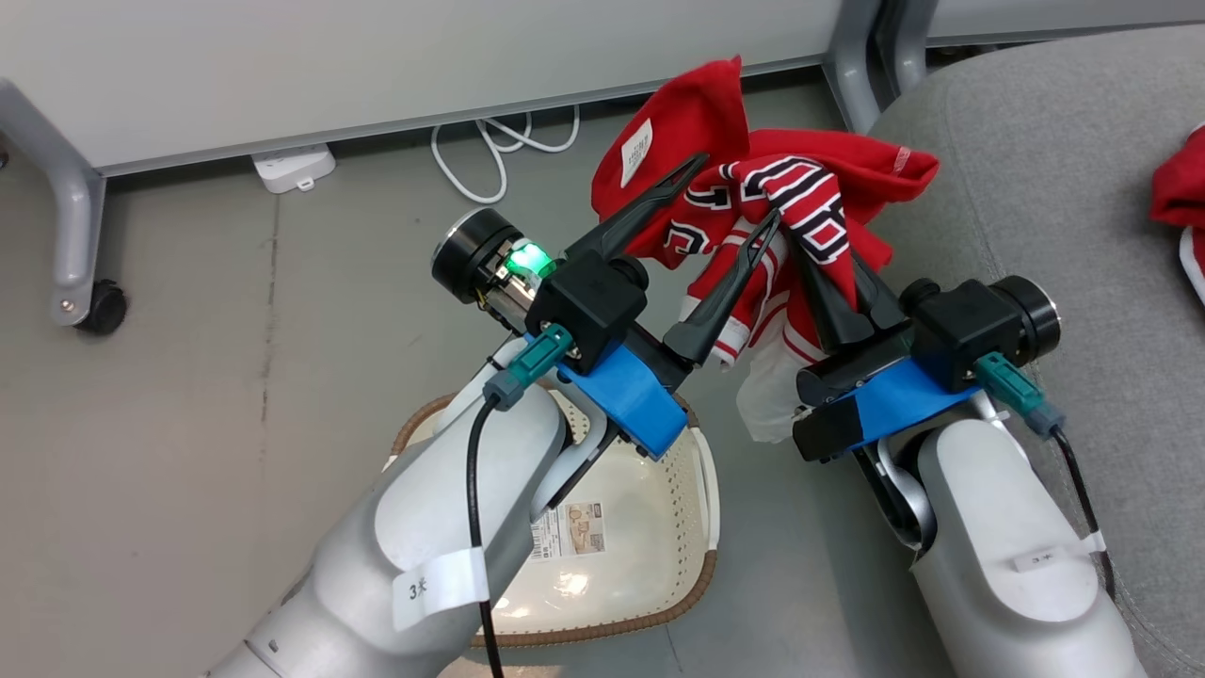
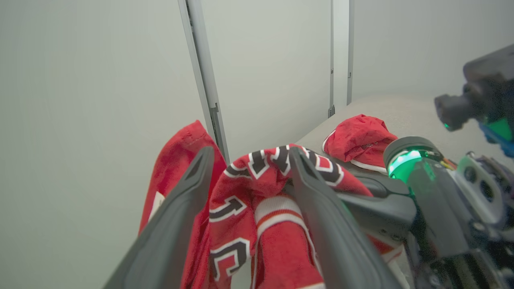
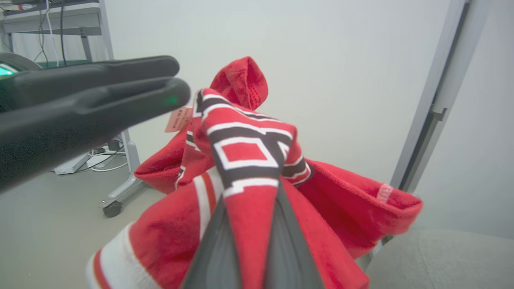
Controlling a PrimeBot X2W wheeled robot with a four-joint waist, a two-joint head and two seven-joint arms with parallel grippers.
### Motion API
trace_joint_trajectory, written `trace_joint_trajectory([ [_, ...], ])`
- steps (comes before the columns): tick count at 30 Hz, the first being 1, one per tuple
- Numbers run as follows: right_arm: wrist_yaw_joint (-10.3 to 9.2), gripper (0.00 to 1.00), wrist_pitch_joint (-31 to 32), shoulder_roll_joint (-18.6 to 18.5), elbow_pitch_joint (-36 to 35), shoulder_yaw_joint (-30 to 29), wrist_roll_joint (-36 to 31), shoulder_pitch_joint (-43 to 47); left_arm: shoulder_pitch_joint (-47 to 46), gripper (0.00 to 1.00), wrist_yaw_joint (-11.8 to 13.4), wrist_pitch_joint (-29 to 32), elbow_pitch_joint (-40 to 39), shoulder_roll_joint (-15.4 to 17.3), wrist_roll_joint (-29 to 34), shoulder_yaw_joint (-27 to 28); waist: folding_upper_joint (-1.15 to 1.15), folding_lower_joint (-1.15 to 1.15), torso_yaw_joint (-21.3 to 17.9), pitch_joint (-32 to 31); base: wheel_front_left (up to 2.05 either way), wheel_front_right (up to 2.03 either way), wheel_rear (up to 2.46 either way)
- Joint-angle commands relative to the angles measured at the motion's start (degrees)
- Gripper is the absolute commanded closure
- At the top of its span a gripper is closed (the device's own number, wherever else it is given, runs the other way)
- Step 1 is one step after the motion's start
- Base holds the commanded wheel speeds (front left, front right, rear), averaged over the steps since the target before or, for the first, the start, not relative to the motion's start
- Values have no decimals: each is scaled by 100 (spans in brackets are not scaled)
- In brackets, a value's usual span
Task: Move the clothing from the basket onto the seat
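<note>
A red garment of the clothing [image 1: 800, 188] with white and black lettering hangs in the air, bunched, with my right gripper [image 1: 828, 273] shut on it from below. My left gripper [image 1: 732, 198] stands open beside it, one finger on each side of a fold without pinching it. In the left wrist view the spread fingers [image 2: 192, 180] frame the cloth [image 2: 277, 241]. The right wrist view shows red fabric [image 3: 245, 152] clamped between my right gripper [image 3: 251, 188]. The cream basket [image 1: 701, 574] sits on the floor below my left arm. The grey seat [image 1: 1036, 169] lies to the right, and a second red garment [image 1: 1181, 188] rests on it.
A white panel on grey wheeled legs [image 1: 66, 217] stands behind, with a power strip [image 1: 294, 168] and a white cable [image 1: 499, 151] on the floor beneath it. A paper label [image 1: 570, 532] lies on the basket's bottom. Bare grey floor stretches to the left.
</note>
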Motion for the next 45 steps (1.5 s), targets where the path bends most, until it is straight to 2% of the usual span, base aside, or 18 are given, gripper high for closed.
trace_joint_trajectory([
  [1, 1, 100, -6, -2, -60, -72, -28, 61, 11, 0, -4, -17, 14, 44, 22, 1, 0, 0, -121, 72, 0, 0, 0],
  [13, 1, 100, -8, -1, -442, -720, -153, 263, 10, 0, -4, -17, 27, 234, 81, -140, 0, 0, -813, 304, 0, 0, 0],
  [30, 1, 100, -8, 0, -835, -1538, -90, 749, -74, 0, -4, -17, 98, 344, 42, -648, 0, 0, -1787, 447, 0, 0, 0],
  [45, 1, 100, -8, 0, -913, -1874, 6, 1193, -31, 0, -3, -17, 166, 302, 21, -834, 0, 0, -2004, 467, 0, 0, 0],
])
